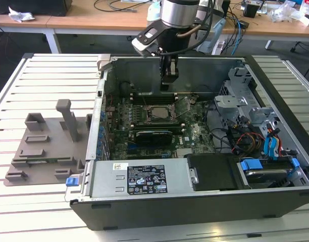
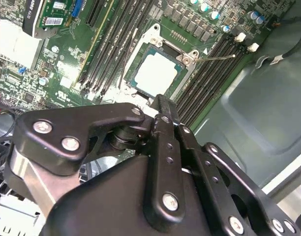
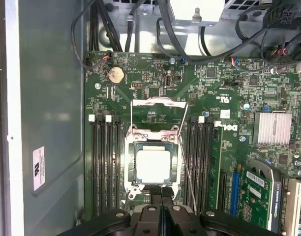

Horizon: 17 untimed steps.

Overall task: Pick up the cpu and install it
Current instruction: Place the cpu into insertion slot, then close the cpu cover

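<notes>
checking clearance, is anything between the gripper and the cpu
Nothing: in the exterior view the gripper hangs above the cpu with only bare air between them, and the first wrist view shows nothing crossing that stretch either.

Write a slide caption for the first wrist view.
Closed hand hovers above the cpu, which lies in the motherboard socket with its retention frame flipped open.

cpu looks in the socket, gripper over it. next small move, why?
Probably a short straight lift. The cpu lies flat in the socket, square to its frame, and the gripper hangs just above its edge, shut and holding nothing. The hinged plate stands open beside it, so straight up looks safest.
</notes>
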Available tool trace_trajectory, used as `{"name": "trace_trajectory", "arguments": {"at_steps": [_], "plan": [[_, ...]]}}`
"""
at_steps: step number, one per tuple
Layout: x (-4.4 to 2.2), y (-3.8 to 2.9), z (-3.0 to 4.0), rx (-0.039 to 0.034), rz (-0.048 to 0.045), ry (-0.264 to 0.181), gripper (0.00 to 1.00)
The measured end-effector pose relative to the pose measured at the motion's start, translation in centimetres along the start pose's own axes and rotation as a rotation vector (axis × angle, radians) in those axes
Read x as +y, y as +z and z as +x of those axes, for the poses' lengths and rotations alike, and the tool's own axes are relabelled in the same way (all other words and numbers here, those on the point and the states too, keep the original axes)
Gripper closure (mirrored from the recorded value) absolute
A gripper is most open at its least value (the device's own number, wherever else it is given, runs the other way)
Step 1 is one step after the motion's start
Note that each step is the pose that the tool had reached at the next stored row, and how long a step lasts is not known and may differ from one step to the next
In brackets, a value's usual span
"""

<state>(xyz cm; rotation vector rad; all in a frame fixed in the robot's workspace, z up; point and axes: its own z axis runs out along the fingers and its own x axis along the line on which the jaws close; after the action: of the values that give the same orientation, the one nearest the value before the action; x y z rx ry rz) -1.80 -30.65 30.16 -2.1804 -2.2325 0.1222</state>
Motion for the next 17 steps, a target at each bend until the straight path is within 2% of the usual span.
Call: {"name": "trace_trajectory", "arguments": {"at_steps": [1, 10, 12, 17], "plan": [[-0.01, -0.16, -0.01, 0.0001, -0.0001, 0.0, 0.89], [0.15, -0.19, -0.01, 0.0, 0.0, 0.0, 0.89], [0.68, -0.22, -0.03, 0.0, 0.0, 0.0, 0.89], [2.89, -0.32, -0.08, 0.0001, -0.0001, 0.0, 0.89]]}}
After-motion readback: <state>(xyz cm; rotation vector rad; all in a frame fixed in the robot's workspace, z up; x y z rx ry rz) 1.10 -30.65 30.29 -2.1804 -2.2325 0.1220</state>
